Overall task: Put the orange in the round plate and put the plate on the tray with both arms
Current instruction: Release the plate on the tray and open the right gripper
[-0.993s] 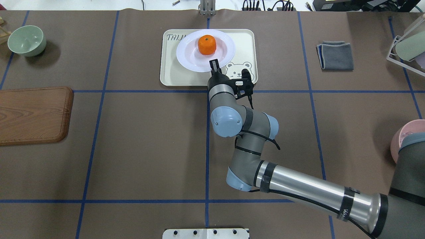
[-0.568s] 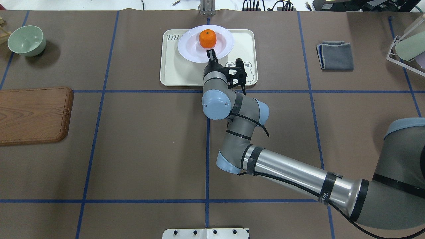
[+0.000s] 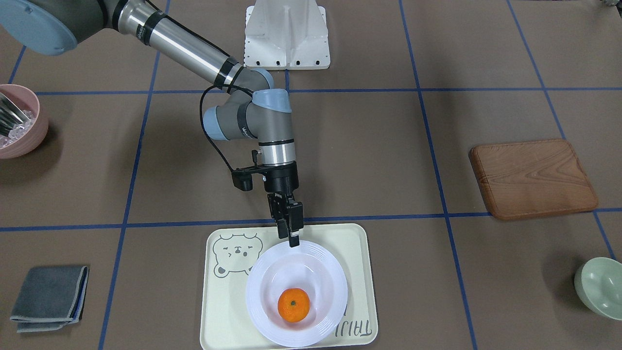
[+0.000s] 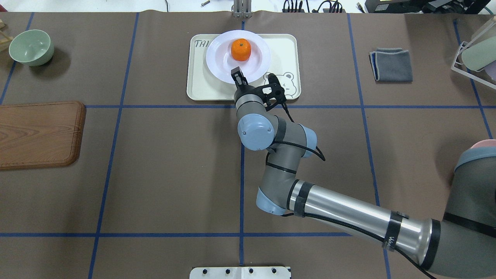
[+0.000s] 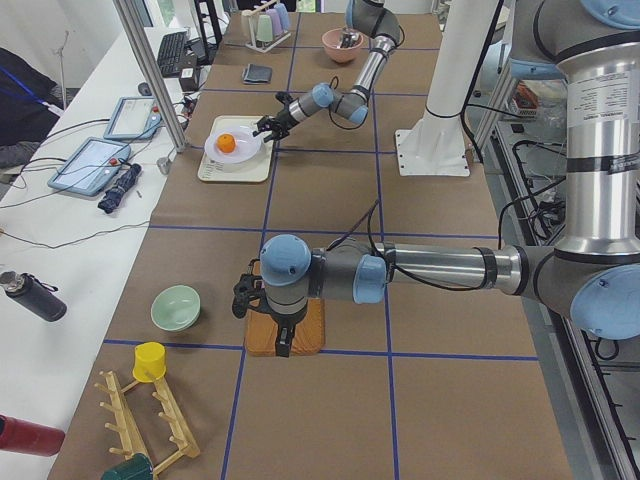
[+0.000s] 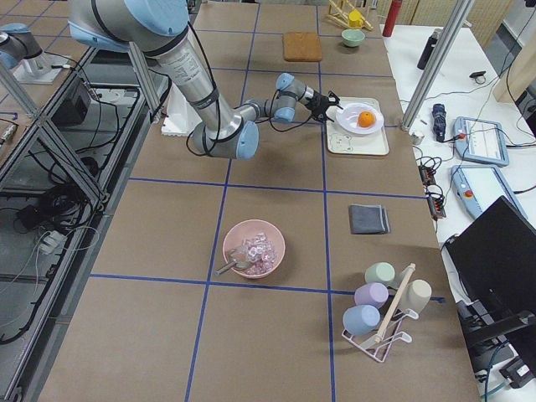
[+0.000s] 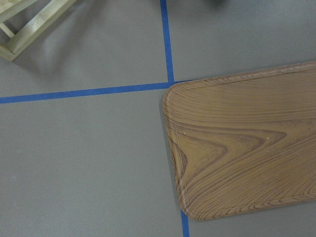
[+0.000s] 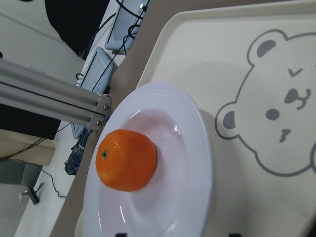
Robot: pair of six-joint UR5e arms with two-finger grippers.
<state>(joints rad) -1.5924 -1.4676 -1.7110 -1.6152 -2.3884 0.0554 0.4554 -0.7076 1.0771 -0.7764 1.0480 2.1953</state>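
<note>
The orange (image 4: 240, 50) lies in the middle of the white round plate (image 4: 221, 62), and the plate is over the far half of the cream bear tray (image 4: 201, 85), its rim reaching past the tray's far edge. My right gripper (image 4: 237, 75) is opening at the plate's near rim; the front-facing view shows its fingertips (image 3: 293, 238) at that rim. In the right wrist view the orange (image 8: 126, 160) and the plate (image 8: 192, 148) sit beside the bear drawing. My left gripper (image 5: 283, 345) hangs over the wooden board in the left side view only; I cannot tell its state.
A brown wooden board (image 4: 38, 133) lies at the table's left edge, with a pale green bowl (image 4: 31, 46) beyond it. A folded grey cloth (image 4: 391, 64) is right of the tray. A pink bowl (image 3: 17, 121) and a cup rack (image 4: 474, 54) stand on the right side.
The right gripper pushed away from the robot, then came back and shifted left. The plate with the orange moved along with it over the tray.
</note>
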